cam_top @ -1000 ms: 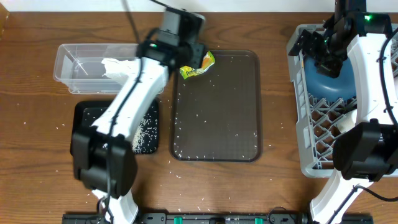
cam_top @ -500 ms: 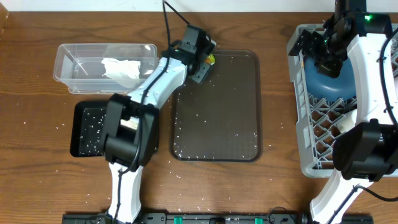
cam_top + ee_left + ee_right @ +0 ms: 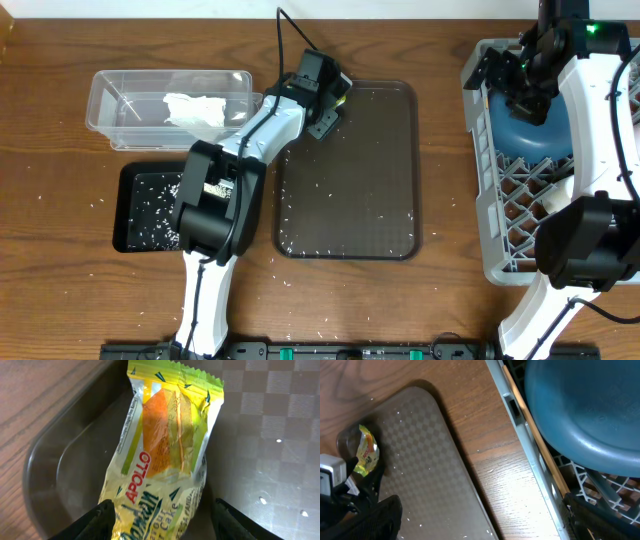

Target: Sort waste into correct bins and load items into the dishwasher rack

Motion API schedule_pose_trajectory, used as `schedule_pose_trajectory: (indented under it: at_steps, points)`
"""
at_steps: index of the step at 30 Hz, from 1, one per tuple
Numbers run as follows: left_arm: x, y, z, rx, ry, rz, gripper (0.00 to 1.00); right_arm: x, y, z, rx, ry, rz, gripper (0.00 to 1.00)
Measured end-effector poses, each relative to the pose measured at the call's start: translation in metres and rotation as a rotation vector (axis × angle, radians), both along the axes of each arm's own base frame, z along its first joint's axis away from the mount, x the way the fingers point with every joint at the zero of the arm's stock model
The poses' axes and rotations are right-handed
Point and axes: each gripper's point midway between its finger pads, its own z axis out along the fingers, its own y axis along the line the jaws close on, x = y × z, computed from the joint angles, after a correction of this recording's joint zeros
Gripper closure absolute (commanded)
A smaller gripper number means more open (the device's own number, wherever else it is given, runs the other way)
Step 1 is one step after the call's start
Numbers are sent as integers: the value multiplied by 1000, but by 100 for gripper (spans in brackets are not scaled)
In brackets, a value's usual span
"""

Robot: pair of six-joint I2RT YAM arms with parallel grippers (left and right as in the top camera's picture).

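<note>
Paper scrap point(image 3: 195, 108) lies in clear tub point(image 3: 108, 88), rice point(image 3: 150, 205) in black tray point(image 3: 124, 178), dish point(image 3: 545, 140) in rack point(image 3: 480, 205); wrapper point(image 3: 160, 450) pending between spread jaws of left gripper point(image 3: 164, 521); right gripper point(image 3: 527, 103) jaws open and empty.

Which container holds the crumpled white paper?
The clear plastic tub; the paper lies inside. The black tray holds only rice grains, the brown tray the wrapper.

A wooden counter point(image 3: 60, 300) carries a dark brown serving tray point(image 3: 350, 170) beneath the left jaws, with a clear tub point(image 3: 115, 130) near them. A black tray point(image 3: 130, 240) lies farther off, a grey rack point(image 3: 485, 220) sits under the right jaws, and stray rice grains point(image 3: 97, 203) dot the wood.
</note>
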Motion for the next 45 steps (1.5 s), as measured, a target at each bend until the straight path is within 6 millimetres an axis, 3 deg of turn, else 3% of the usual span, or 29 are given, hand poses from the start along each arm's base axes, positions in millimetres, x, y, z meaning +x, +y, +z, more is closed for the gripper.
schedule_pose_trajectory:
  at_steps: [3, 7, 11, 18, 29, 33, 37, 41, 45]
  points:
    - [3, -1, -1, -2, -11, -5, 41, 0, 0, 0, 0, 0, 0, 1]
    - [6, -2, -2, -2, -26, -13, 59, 0, 0, 0, 0, 0, 0, 1]
    - [7, -3, -4, -1, -29, -18, 64, 0, 0, 0, 0, 0, 0, 1]
    - [7, -3, -6, -1, -25, -15, 94, 0, 0, 0, 0, 0, 0, 1]
    - [7, -3, 2, -60, -15, 88, 94, 0, 0, 0, 0, 0, 0, 1]
    - [11, -4, 35, -119, -58, 148, 94, 0, 0, 0, 0, 0, 0, 1]
    - [11, -5, 90, -198, -128, 204, 94, 0, 0, 0, 0, -1, 0, 1]
    - [3, -1, 141, -265, -178, 250, 94, 0, 0, 0, 0, 0, 0, 1]
    - [-7, 3, 178, -322, -208, 295, 94, 0, 0, 0, 0, 0, 0, 1]
